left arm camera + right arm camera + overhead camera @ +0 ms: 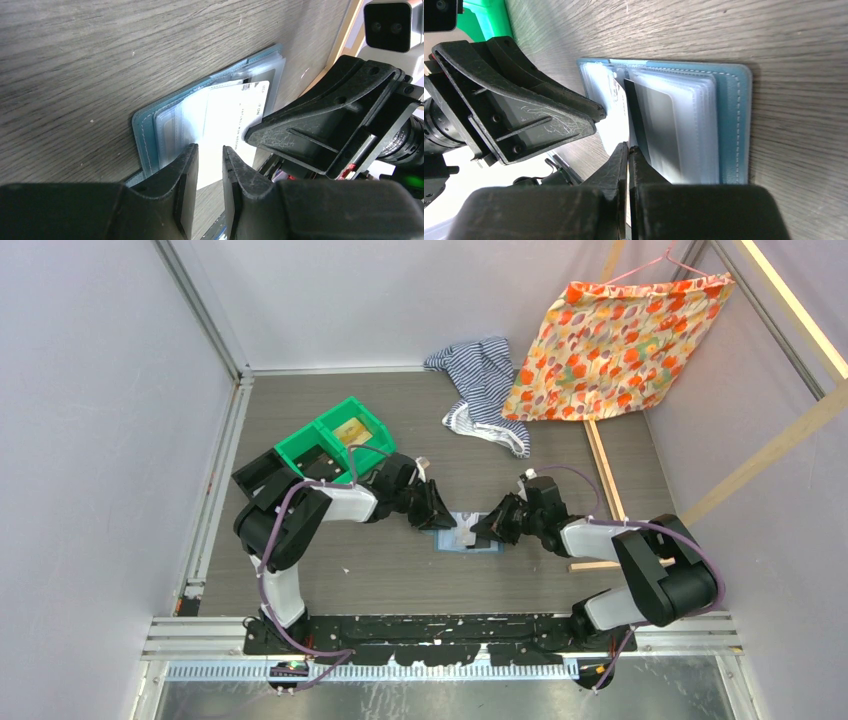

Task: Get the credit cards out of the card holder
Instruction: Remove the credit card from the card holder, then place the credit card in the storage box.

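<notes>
My left gripper (210,150) and right gripper (628,146) met tip to tip over the card holder (734,125), which lay open on the table (350,580).
My right fingers were pressed together at the edge of a dark card (654,120) among the clear sleeves; I could not tell whether they pinched it. My left fingers stood narrowly apart, a white card (235,115) showing through the gap, its print too small to read. From above, both grippers hid parts of the holder.
</notes>
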`<state>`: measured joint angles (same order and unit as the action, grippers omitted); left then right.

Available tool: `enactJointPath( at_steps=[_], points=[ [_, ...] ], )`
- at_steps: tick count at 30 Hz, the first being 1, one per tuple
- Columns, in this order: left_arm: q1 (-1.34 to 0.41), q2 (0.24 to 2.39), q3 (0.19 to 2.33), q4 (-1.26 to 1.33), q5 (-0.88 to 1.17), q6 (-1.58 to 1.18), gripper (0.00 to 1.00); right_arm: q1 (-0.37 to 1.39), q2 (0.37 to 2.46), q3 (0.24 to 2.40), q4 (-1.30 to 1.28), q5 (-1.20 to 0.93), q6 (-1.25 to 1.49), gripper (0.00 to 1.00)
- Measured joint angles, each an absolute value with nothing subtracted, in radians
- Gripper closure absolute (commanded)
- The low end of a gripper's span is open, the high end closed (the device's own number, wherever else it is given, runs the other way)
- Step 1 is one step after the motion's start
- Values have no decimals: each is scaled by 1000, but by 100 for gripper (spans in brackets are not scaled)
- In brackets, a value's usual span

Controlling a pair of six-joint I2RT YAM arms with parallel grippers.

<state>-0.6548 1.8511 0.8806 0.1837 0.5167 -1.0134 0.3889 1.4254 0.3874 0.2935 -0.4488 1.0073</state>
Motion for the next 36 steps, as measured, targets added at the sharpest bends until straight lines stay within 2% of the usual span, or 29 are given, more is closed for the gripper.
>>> enactJointPath(
  at_steps=[4,12,22,30,36],
  points=[
    [-645,1851,877,184,522,-1011,73,356,1430,377,304,-484,1003,99],
    [-612,1851,873,181,547,-991,73,291,1430,358,308,-553,977,99],
    [-605,1847,883,153,551,-963,72,242,1256,358,115,-532,870,99],
    [-586,1771,906,-36,494,-881,70,238,1141,420,-89,-513,789,99],
    [-580,1618,933,-152,464,-830,70,238,1105,456,-97,-532,789,99]
  ],
)
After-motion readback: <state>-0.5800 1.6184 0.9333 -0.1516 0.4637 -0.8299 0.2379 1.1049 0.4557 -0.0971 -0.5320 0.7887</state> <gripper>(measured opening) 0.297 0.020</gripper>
